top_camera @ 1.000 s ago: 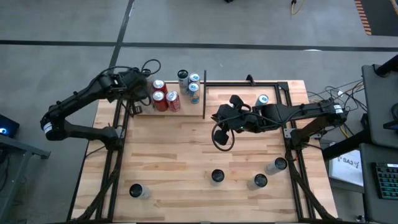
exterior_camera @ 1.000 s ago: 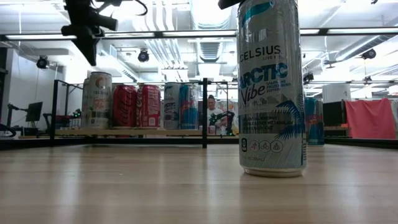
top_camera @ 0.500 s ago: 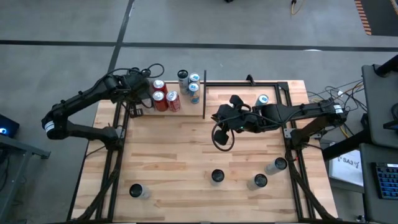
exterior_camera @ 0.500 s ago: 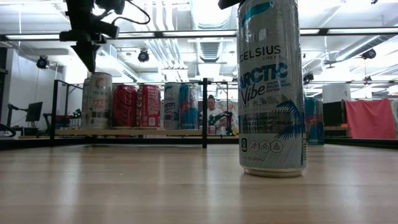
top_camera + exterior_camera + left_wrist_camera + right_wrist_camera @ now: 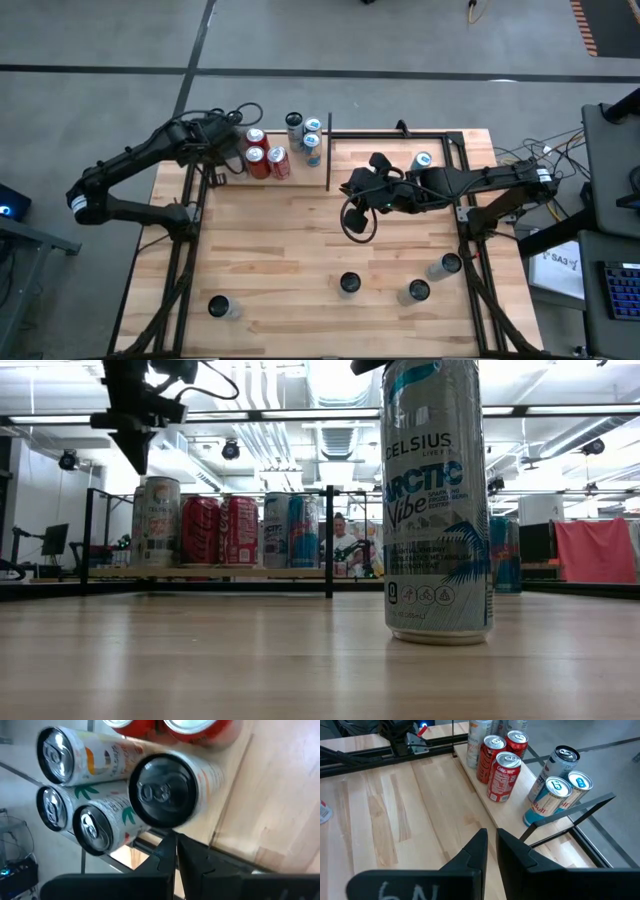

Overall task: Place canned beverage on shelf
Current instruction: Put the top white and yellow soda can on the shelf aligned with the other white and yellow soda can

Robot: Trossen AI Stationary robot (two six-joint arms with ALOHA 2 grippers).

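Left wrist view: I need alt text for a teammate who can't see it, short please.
The left end effector, its two dark fingers shut and empty, hangs over a pale cylindrical metal can with a black lid standing on the pale plywood shelf. Three similar pale cans with silver lids cluster beside it, and two red cans show at the frame's edge.

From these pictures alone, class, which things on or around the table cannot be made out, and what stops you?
- Left gripper, high view: it hides the cans beneath it at the shelf end.
- Celsius can, low view: its top is cut off by the picture's edge.
- Four cans near the table's front, such as one, high view: too small to read any label.
- Person, low view: partly hidden behind the black post.
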